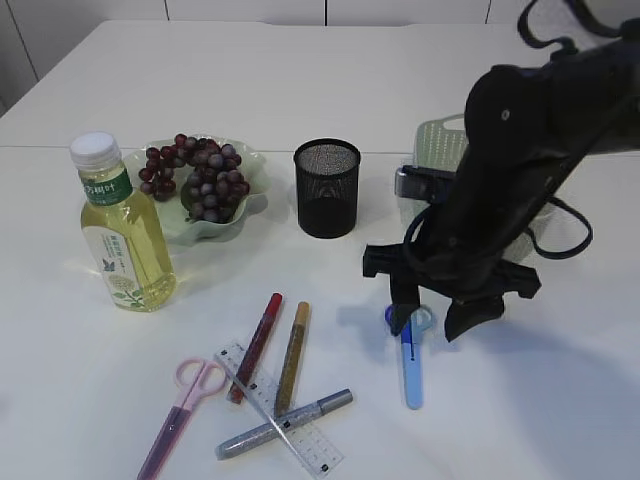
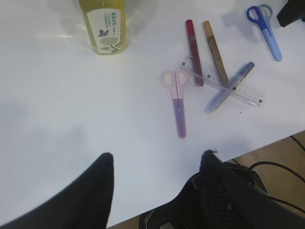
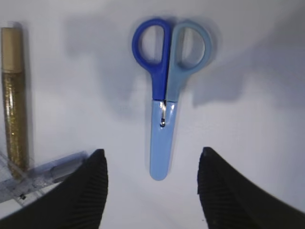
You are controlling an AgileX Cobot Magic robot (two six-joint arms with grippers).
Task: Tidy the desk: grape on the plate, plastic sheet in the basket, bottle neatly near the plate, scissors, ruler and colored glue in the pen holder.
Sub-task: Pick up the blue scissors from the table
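Hovering over the blue scissors (image 3: pixel 163 98), right gripper (image 1: pixel 432 322) jaws spread: closed blades in a pale sheath pointing six o'clock, handles at twelve. Left gripper (image 2: pixel 157 164) spread too.

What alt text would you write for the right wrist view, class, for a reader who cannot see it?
Closed blue scissors lie on a white table, handles away from the camera, between the right gripper's two spread black fingers. A gold glitter glue tube lies at the left edge.
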